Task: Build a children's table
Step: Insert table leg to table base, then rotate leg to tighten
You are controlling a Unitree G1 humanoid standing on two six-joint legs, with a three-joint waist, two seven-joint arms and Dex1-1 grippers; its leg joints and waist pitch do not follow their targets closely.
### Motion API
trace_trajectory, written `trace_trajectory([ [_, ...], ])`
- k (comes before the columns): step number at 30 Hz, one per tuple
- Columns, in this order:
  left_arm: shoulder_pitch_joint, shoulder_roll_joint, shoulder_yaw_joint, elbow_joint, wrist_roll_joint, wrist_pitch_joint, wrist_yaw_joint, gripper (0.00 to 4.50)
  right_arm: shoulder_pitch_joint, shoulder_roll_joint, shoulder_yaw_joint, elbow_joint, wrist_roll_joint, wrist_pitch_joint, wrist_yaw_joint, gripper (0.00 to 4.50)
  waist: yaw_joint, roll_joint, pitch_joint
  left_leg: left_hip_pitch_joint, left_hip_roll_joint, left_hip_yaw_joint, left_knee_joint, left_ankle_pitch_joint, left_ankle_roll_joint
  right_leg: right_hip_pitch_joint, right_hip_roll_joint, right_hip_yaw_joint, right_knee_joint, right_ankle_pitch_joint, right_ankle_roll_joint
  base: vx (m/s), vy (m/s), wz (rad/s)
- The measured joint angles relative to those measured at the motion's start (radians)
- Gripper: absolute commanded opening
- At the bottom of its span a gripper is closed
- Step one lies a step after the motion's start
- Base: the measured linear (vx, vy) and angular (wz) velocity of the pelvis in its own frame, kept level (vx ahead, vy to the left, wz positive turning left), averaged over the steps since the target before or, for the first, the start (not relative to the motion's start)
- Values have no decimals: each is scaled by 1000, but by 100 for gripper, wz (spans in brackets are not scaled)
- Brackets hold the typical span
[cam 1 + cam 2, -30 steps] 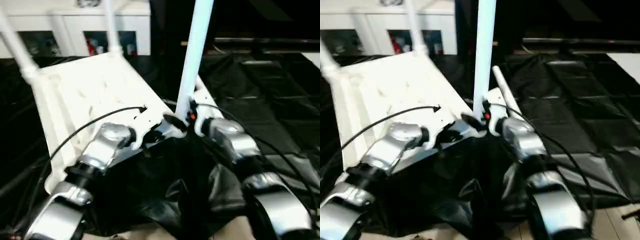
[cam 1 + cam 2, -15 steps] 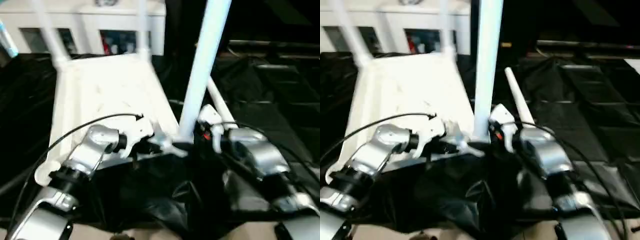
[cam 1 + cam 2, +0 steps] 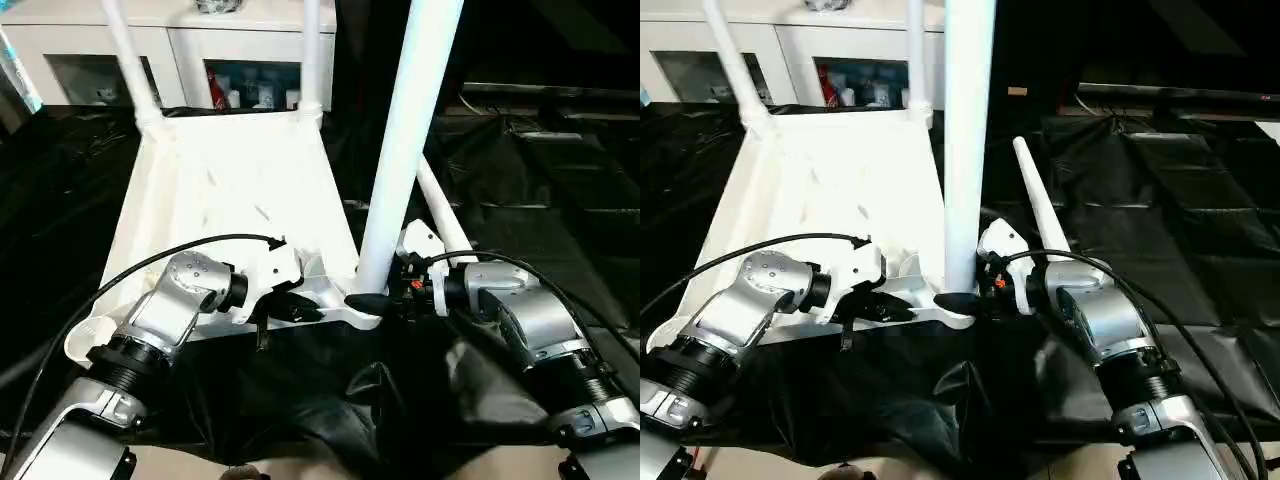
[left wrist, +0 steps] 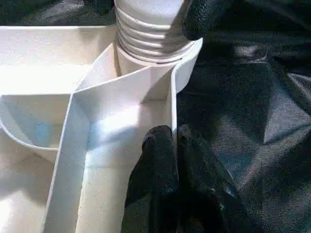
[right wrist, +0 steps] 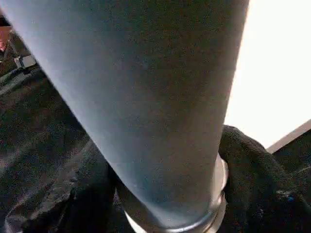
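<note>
White tabletop edge — left pincer pinching.

1. I read this as a test room set up like a home corner, not a lived-in home.
2. Black plastic sheeting covers the whole work surface, crumpled and taped in strips.
3. Behind it stands a white cabinet with glass doors, small items on its shelves.
4. At the near edge I see pale floor past the sheeting.
</note>
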Motion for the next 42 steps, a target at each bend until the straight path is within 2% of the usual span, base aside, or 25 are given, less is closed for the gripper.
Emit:
trace_trajectory([
  [7, 1, -7, 1, 3, 0, 11, 19, 0, 16, 14, -9, -2, 3, 0, -22, 266, 1, 0, 0, 1, 0, 0, 1, 0, 0, 1, 0, 0, 1, 0, 0, 0, 0, 0],
  [12, -21, -78, 34, 58, 11, 69, 148, 0, 9, 110, -93, 92, 8, -4, -205, 266, -12, -1, -1, 7, 0, 0, 7, 1, 0, 6, 0, 1, 3, -1, 4, 0, 0, 0],
  [16, -77, -162, 59, 143, 35, 126, 296, 0, -54, 216, -173, 216, 4, -15, -441, 265, -41, -1, -1, 11, 0, 0, 9, 1, -1, 9, 0, 1, 3, -1, 3, 0, 0, 0],
  [22, -129, -254, 83, 211, 59, 181, 468, 0, -151, 315, -272, 361, 7, -31, -685, 265, -62, -1, -1, 11, 0, -1, 9, 1, -1, 11, 0, 0, -2, -1, 3, 0, 0, 0],
  [28, -132, -264, 87, 212, 76, 179, 496, 0, -181, 335, -276, 419, -4, -79, -730, 265, -63, -2, -2, 12, 0, -1, 5, 0, -1, 10, 0, 0, -1, -1, 3, 0, 0, 0],
  [30, -132, -263, 87, 215, 76, 172, 495, 0, -182, 335, -276, 424, -4, -87, -729, 321, -62, -2, -2, 13, 0, -1, 4, 0, -1, 10, 0, 0, -1, 0, 3, 0, 0, 0],
  [37, -130, -235, 80, 215, 77, 142, 451, 0, -208, 339, -278, 460, -11, -95, -671, 376, -71, -2, -2, 12, 0, 0, 4, 0, -1, 9, 0, 0, -1, 0, 3, 0, 0, 0],
  [39, -121, -220, 79, 203, 75, 127, 422, 0, -205, 317, -253, 447, -17, -91, -619, 376, -71, -2, -2, 11, 0, 0, 3, 0, -1, 7, 0, 0, -1, 0, 3, 0, 0, 0],
  [42, -104, -195, 75, 178, 72, 102, 365, 0, -179, 274, -211, 398, -23, -84, -515, 376, -59, -2, -2, 9, 0, 0, 0, 0, -1, 5, 0, 0, -1, 2, 0, 0, 0, 0],
])
